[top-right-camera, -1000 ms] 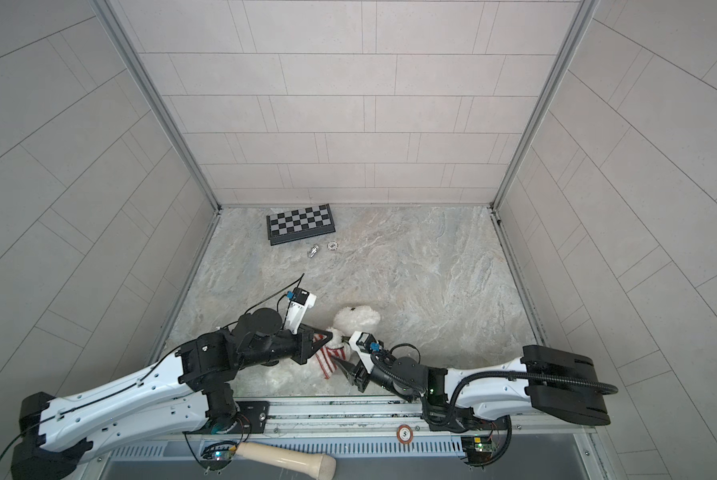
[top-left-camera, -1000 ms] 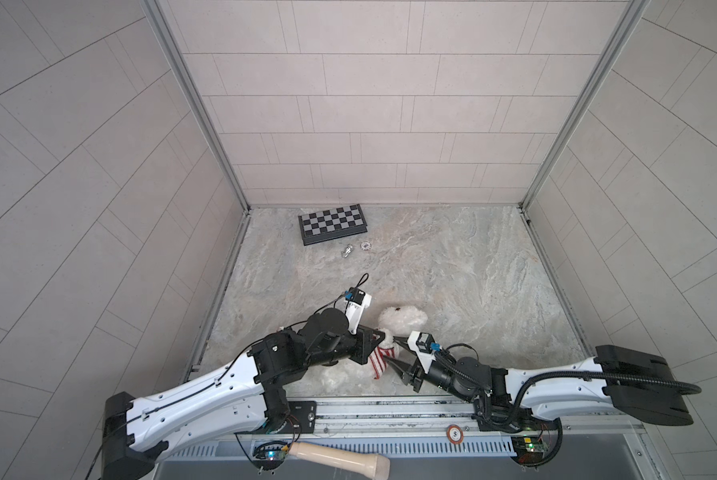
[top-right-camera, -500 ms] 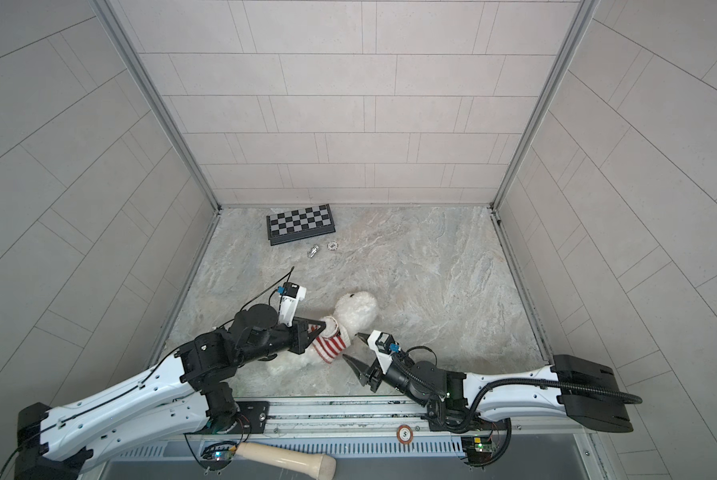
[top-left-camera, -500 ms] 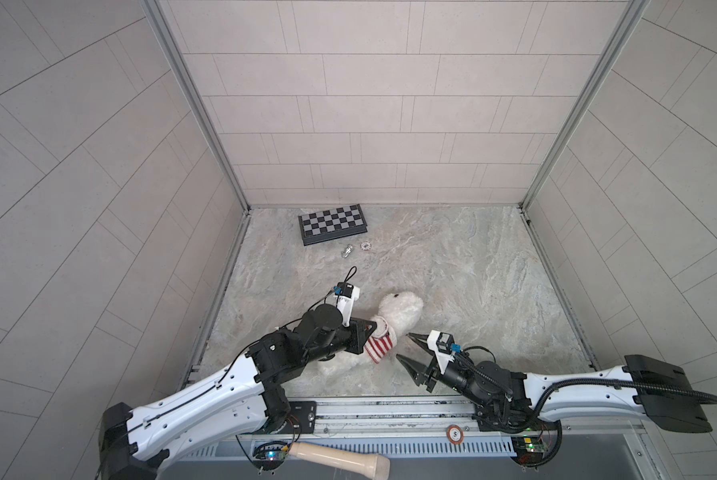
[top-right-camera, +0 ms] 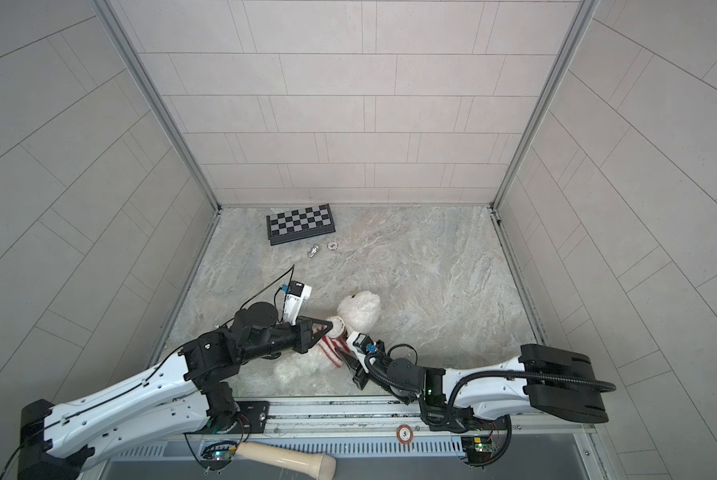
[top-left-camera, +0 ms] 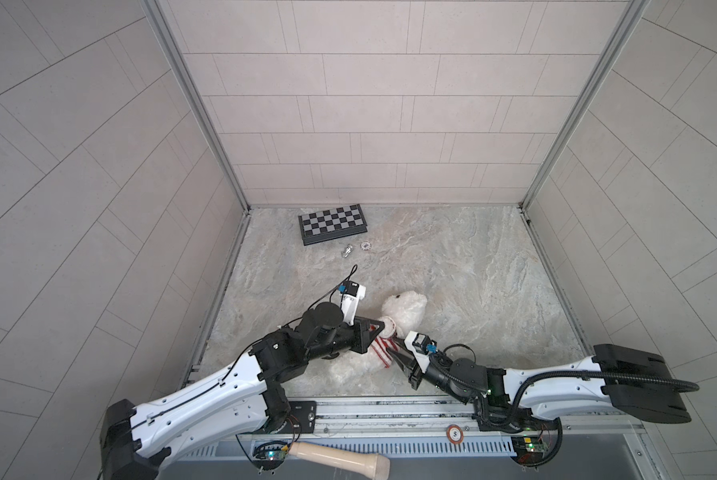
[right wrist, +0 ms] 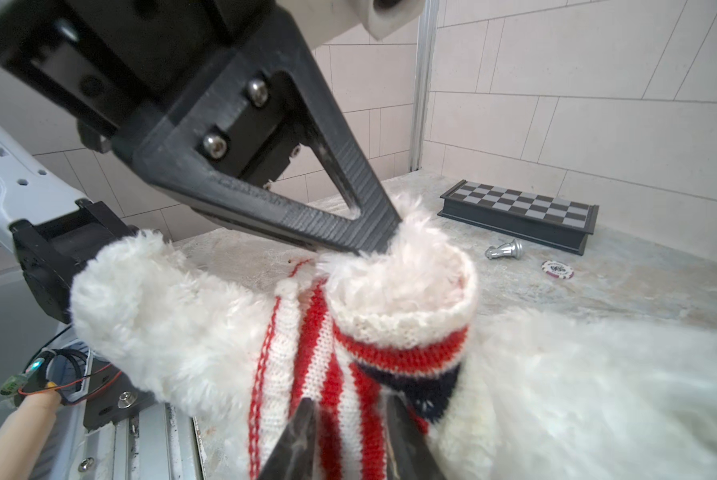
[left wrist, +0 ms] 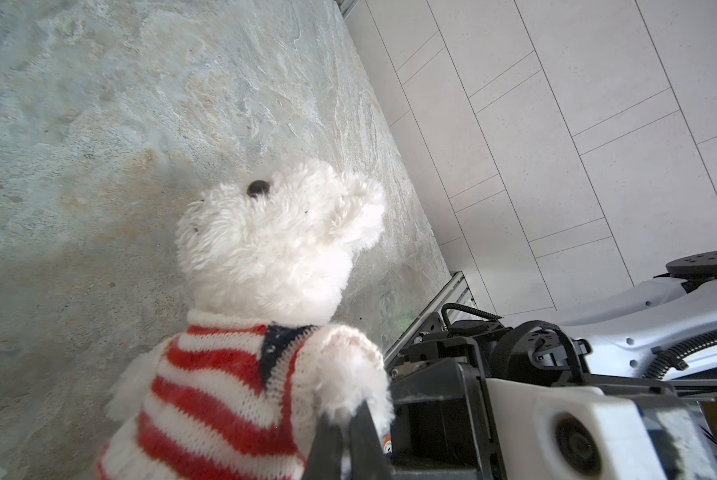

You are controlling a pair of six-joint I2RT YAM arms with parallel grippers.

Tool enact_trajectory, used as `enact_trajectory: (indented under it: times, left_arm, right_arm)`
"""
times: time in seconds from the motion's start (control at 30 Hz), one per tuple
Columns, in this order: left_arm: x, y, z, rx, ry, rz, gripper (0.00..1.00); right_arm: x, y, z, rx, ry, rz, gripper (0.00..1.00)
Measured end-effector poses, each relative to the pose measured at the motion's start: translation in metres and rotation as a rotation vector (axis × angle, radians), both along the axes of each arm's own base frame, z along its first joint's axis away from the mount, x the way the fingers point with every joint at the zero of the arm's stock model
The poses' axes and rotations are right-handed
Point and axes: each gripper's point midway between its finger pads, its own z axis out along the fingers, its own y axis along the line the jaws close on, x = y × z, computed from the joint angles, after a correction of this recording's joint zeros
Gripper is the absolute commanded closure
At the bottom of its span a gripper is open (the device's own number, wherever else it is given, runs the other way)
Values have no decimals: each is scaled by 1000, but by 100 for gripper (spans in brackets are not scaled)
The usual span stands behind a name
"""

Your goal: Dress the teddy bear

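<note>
— Where is the teddy bear (top-left-camera: 404, 309) lying?
— It is lying on the marbled table (top-left-camera: 452, 257), near the front edge, with its head pointing away from that edge. It is wearing the striped sweater (left wrist: 207, 386) over its chest.
— What is the left gripper (right wrist: 390, 245) doing?
— It is pinching the bear's furry paw (right wrist: 390, 286). Its jaws are closed tight on the paw where it is poking out of a sleeve (right wrist: 402, 336).
— And the right gripper (right wrist: 348, 401)?
— Its fingers (right wrist: 300, 436) are standing a little apart, with the sweater's knit lying between them. Whether they are actually squeezing it, I cannot tell.
</note>
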Motion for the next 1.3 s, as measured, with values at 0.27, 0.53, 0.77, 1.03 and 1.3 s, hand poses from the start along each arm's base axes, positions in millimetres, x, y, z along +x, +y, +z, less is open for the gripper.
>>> enact_trajectory:
  times: [0.27, 0.53, 0.77, 1.03, 1.3]
  left_arm:
    - [-2, -3, 4, -21, 2, -16, 100]
    - [-3, -1, 9, -23, -4, -17, 100]
    - [-5, 2, 15, -29, -15, -18, 100]
    - [-3, 6, 22, -33, -27, -10, 100]
    - [-3, 3, 25, -47, -30, -18, 100]
  right_arm:
    - [9, 1, -8, 2, 3, -57, 100]
    - [22, -20, -21, 5, 29, -181, 100]
    - [26, -28, -24, 19, 51, -223, 100]
    - [12, -14, -7, 15, 18, -103, 71]
    - [12, -14, 35, 92, -19, -98, 59]
